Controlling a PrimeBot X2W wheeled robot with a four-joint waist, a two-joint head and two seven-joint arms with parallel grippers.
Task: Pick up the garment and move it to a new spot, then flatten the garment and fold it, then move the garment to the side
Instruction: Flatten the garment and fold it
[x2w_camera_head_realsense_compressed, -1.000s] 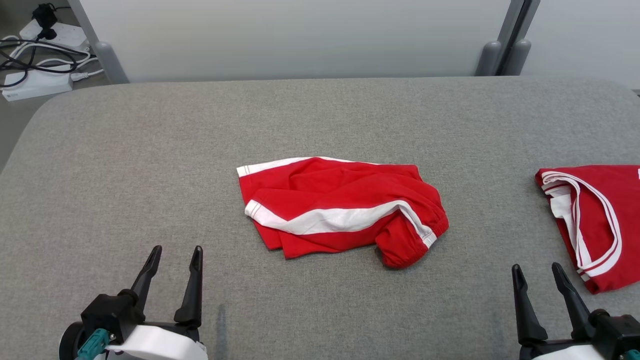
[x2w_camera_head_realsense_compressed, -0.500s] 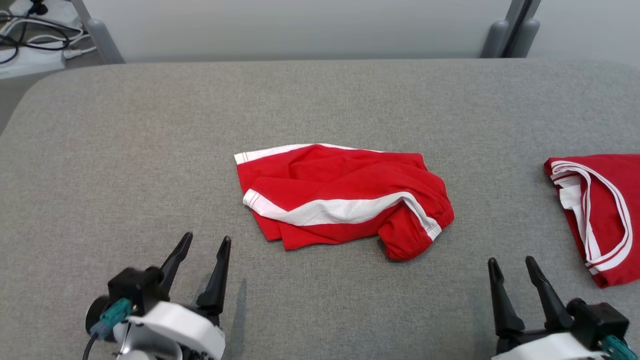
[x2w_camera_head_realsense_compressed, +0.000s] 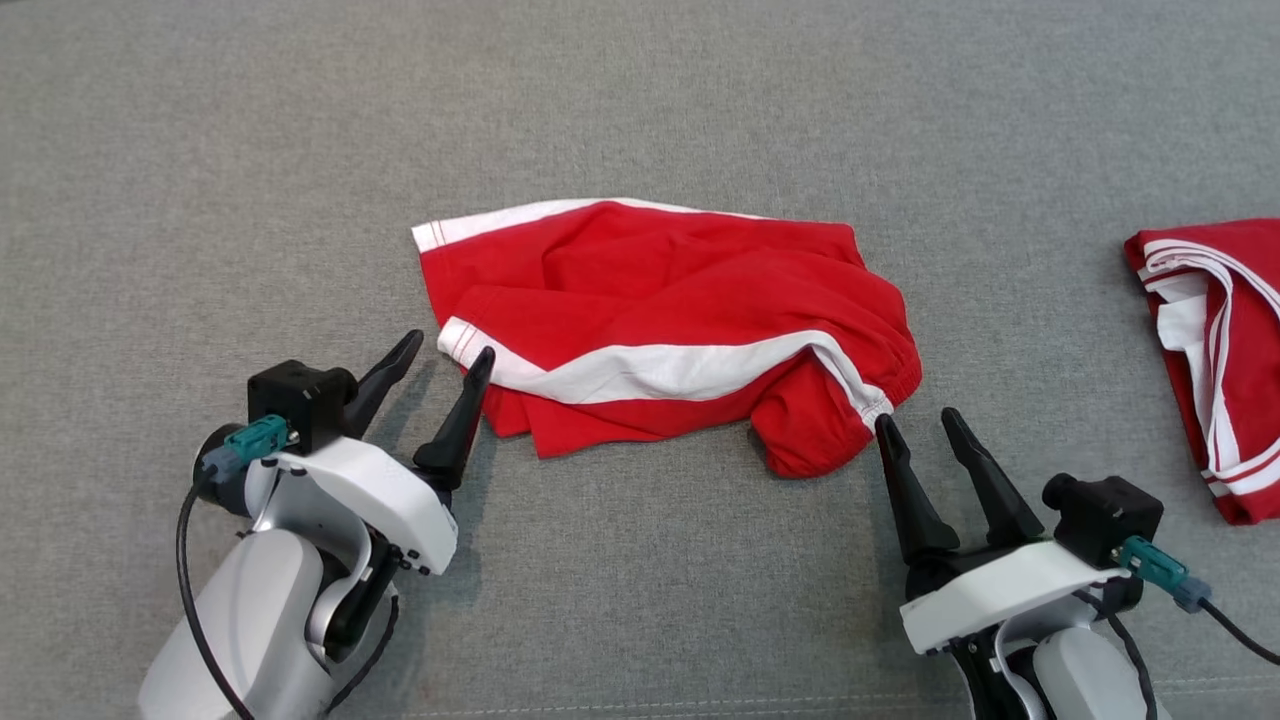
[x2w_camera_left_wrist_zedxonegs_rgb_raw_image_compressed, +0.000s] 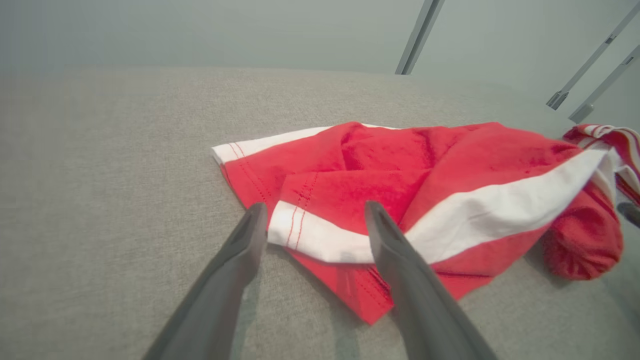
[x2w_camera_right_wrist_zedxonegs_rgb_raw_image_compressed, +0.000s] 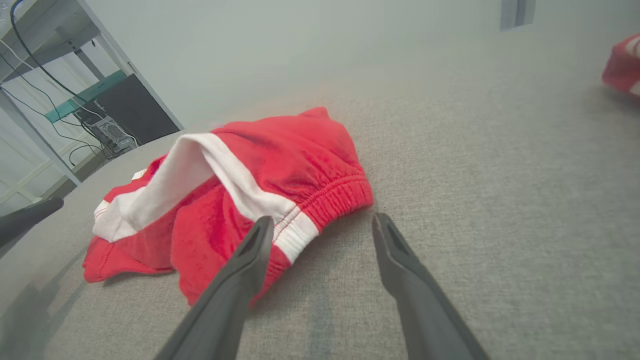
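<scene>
Between the two end effectors, on the grey bench (x2w_camera_head_realsense_compressed: 640, 100): one red garment (x2w_camera_head_realsense_compressed: 660, 330) with white stripes, lying crumpled and loosely doubled over itself, its elastic waistband bunching toward the right end effector.

Left end effector (x2w_camera_head_realsense_compressed: 451, 345): fingers are standing apart and holding nothing. It is hovering low at the garment's white-striped hem corner. The finger nearer the garment is overlapping the cloth edge, and the other is pointing over bare bench.

Right end effector (x2w_camera_head_realsense_compressed: 915, 416): fingers are likewise spreading wide and gripping nothing. One fingertip is reaching the white stitched end of the waistband; whether it is touching cannot be told.

Beyond the right end effector, well apart: a second red garment (x2w_camera_head_realsense_compressed: 1220, 330) with white trim, lying on the bench.
</scene>
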